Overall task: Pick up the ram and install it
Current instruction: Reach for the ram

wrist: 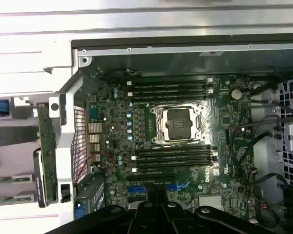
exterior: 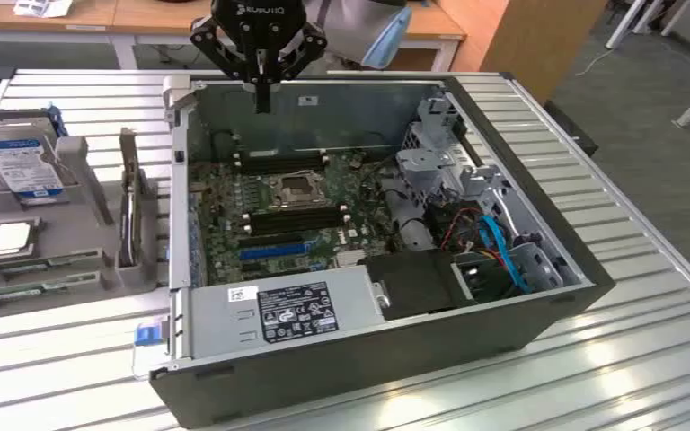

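Gripper [exterior: 261,99] hanging over far wall of open computer case [exterior: 441,359], above motherboard [exterior: 231,202]; jaws pressed together. Ram [exterior: 48,263] lying flat in gray holder [exterior: 82,171] on slatted surface [exterior: 632,359], outside case on exterior view's left, well apart from gripper. Second green stick [exterior: 33,290] just beside it. Hard drive [exterior: 15,162] upright in same holder. Inside case, black memory slots [wrist: 171,158] flank processor socket [wrist: 178,124].

Wooden desks [exterior: 154,14], grey floor [exterior: 645,162]
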You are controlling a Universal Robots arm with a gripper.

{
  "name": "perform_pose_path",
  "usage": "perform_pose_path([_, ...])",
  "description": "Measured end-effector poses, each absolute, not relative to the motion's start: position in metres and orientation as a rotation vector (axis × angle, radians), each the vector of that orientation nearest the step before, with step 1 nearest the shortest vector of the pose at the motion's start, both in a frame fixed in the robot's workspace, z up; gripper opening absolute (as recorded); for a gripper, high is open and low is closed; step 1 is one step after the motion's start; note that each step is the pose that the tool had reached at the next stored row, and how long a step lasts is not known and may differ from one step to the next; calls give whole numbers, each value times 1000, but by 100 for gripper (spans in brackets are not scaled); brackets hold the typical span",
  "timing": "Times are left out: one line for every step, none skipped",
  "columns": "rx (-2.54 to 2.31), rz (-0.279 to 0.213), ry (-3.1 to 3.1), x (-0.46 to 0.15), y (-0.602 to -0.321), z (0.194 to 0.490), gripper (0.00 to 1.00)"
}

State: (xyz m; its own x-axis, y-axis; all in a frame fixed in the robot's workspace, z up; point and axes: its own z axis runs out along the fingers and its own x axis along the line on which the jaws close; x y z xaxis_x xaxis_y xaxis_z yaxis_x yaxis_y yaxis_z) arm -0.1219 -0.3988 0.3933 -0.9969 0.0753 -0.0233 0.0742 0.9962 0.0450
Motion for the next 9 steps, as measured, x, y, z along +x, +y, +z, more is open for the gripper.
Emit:
perform_pose_path([117, 69, 3114, -122, -399, 393, 10])
perform_pose_path([117, 69, 3114, -122, -399, 393, 10])
perform_pose_path([117, 69, 3114, -122, -399, 393, 10])
perform_pose_path([117, 69, 3114, -122, -399, 393, 10])
perform_pose_path([117, 69, 3114, -122, -399, 393, 10])
perform_pose_path([117, 69, 3114, -122, -399, 393, 10])
perform_pose_path([117, 69, 3114, -122, -399, 393, 10])
perform_pose_path([117, 69, 3114, -122, -399, 393, 10])
perform_pose_path([117, 69, 3114, -122, -399, 393, 10])
